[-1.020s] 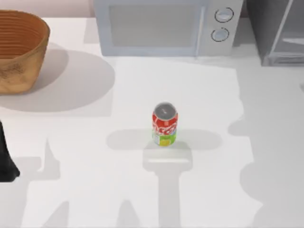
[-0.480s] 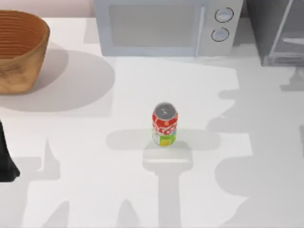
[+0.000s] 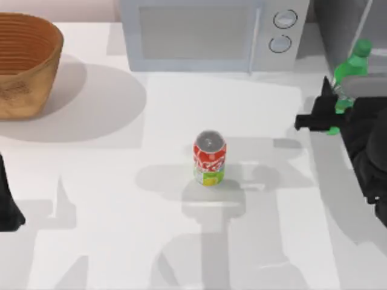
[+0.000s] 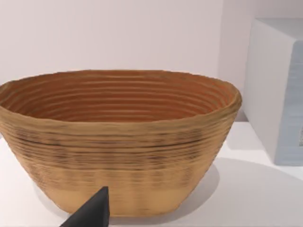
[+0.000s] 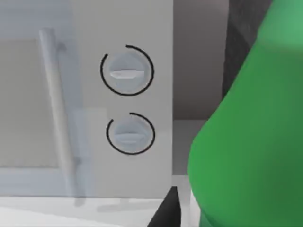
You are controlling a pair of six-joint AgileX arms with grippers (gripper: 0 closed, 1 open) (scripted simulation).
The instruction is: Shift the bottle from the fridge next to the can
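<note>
1. The right end effector holds the bottle. Its dark fingers grip the bottle low on its body, and the green cap leans up toward the fridge.
2. The bottle is in the air, out in front of the fridge. It is well to the right of the can.
3. In the right wrist view the bottle is very close and green. The microwave with its two round knobs stands behind it.
4. The can stands upright on the table, in front of the microwave. Nothing touches the can.
5. The basket sits far to the left of the can. It plays no part in this job.
6. The left end effector is parked far to the left of the can, near the basket. I cannot tell if its fingers are wide or narrow.
7. I think the first half of the job is done: the bottle is grabbed and out of the fridge.
8. What is left, I think: carry the bottle over to the can, stand it up on the table just beside the can, and let go.
</note>
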